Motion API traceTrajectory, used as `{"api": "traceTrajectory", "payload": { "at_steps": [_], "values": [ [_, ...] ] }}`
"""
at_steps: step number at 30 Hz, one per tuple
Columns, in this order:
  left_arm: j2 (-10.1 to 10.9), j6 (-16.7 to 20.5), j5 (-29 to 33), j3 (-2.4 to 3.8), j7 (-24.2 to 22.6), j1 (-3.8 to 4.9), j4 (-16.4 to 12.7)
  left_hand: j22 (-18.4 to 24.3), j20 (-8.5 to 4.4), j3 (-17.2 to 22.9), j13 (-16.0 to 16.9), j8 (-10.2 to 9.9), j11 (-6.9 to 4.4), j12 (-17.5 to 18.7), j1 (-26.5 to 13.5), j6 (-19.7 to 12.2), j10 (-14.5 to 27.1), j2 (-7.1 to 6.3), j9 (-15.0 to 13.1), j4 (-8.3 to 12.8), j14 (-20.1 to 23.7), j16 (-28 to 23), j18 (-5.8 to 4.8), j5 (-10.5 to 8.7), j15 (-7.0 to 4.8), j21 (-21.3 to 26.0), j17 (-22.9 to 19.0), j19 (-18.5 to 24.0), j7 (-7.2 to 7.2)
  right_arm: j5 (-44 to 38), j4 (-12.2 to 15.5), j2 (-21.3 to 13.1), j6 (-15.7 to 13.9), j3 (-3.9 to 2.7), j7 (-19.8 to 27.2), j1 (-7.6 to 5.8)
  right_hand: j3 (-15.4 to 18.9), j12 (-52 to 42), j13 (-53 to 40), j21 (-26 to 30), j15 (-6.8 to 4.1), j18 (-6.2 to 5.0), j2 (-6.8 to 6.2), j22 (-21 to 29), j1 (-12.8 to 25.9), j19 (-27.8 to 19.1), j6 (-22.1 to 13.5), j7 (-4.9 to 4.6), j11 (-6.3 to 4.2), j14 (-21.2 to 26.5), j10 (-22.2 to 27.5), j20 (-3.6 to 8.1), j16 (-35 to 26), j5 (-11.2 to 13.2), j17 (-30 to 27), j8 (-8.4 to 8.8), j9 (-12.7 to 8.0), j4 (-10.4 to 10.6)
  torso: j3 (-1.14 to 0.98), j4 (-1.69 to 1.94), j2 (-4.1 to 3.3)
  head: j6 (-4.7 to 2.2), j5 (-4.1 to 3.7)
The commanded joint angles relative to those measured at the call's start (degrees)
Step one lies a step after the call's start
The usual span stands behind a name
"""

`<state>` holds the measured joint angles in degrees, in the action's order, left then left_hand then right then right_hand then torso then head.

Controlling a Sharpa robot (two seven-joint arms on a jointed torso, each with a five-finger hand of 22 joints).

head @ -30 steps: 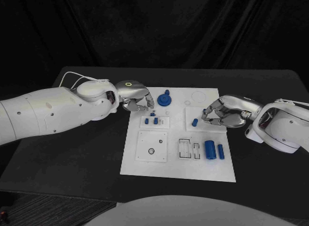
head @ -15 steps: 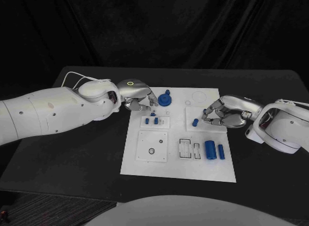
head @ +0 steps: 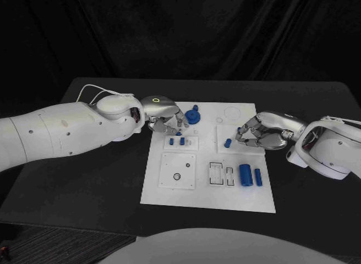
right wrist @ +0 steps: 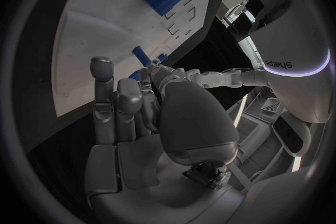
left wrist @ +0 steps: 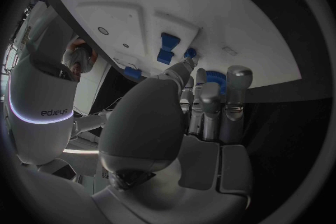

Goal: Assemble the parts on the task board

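Observation:
The white task board (head: 208,187) lies mid-table. My left hand (head: 166,119) hovers over its far left corner, fingers stretched beside a blue round part (head: 194,116). Its thumb tip touches a small blue part (left wrist: 190,54). Two blue pegs (head: 176,141) stand in a small plate just nearer me. My right hand (head: 257,135) hovers over the board's right side with its fingers curled in and nothing plainly held. A blue peg (head: 227,143) stands just beside its fingertips. In the right wrist view this peg (right wrist: 135,75) sits close to the thumb.
A large blue cylinder (head: 245,174) and a thinner one (head: 258,176) lie on the board's near right. A raised white plate with holes (head: 178,170) and slotted recesses (head: 222,174) sit beside them. Black table surrounds the board.
My left hand has shifted slightly right and toward me, nearing the round part and the small blue part. The right hand has hardly moved.

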<state>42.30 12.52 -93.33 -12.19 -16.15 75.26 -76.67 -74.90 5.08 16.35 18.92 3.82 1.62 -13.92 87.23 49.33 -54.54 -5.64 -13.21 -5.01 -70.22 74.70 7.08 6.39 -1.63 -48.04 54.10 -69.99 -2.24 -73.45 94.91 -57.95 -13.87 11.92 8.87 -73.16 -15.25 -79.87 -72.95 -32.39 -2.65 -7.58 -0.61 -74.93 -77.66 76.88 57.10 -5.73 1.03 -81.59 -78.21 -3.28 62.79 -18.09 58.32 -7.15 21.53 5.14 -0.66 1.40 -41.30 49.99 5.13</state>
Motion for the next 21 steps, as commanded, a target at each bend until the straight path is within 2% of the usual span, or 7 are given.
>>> {"api": "traceTrajectory", "payload": {
  "at_steps": [1, 11, 21],
  "values": [
    [-0.24, -2.83, -0.16, 0.03, 0.35, -0.16, 0.1, -4.82, -0.03, -0.01, 0.31, -0.03, -0.03, -0.31, 0.52, -0.35, 0.8, -0.07, 0.1, 0.53, 0.6, -0.32, 0.56, 0.44, -0.03, 0.5, -0.36, 0.61, 0.01, 0.0, 0.01, -0.01, 0.28, -0.02, -0.9, 0.2, -0.25, -0.05, 0.07, 0.25, -0.19, -1.0, -0.05, -3.47, 0.12, 0.31, -0.06, 0.12, -0.06, -0.19, 0.08, -0.14, -0.28, 0.18, -0.08, -0.06, 0.05, -0.07, -0.04, -0.01, -0.03, 0.01, -0.02],
    [-0.34, -4.19, -0.16, 0.03, 0.58, -0.25, 0.32, -4.45, -0.07, 0.47, 1.49, 0.09, 0.07, -0.63, 1.75, -0.31, 4.06, -0.23, 0.2, 1.64, 2.35, -1.17, 0.9, 1.59, 0.08, 2.66, -1.9, 1.98, -0.38, 0.0, -0.01, 0.03, 0.53, -0.02, -0.96, 0.27, -0.25, -0.01, 0.13, 0.35, -0.18, -1.01, -0.06, -3.46, 0.12, 0.31, -0.06, 0.11, -0.06, -0.19, 0.12, -0.14, -0.28, 0.3, -0.08, -0.06, 0.06, -0.08, -0.03, 0.03, -0.08, 0.01, 0.06],
    [-0.98, -4.73, -0.16, 0.03, 0.66, -0.31, 0.85, -4.35, -0.22, 1.06, 1.99, 0.03, 0.24, -0.87, 2.76, -0.58, 5.47, -0.31, 0.32, 2.66, 3.21, -1.61, 1.06, 2.86, 0.14, 3.38, -2.65, 2.66, -0.45, 0.0, -0.03, 0.17, 0.76, -0.02, -1.0, 0.36, -0.26, -0.03, 0.11, 0.36, -0.18, -1.01, -0.07, -3.46, 0.1, 0.31, -0.07, 0.11, -0.06, -0.19, 0.11, -0.14, -0.28, 0.32, -0.08, -0.06, 0.07, -0.1, -0.01, 0.13, -0.13, 0.01, 0.08]
  ]
}}
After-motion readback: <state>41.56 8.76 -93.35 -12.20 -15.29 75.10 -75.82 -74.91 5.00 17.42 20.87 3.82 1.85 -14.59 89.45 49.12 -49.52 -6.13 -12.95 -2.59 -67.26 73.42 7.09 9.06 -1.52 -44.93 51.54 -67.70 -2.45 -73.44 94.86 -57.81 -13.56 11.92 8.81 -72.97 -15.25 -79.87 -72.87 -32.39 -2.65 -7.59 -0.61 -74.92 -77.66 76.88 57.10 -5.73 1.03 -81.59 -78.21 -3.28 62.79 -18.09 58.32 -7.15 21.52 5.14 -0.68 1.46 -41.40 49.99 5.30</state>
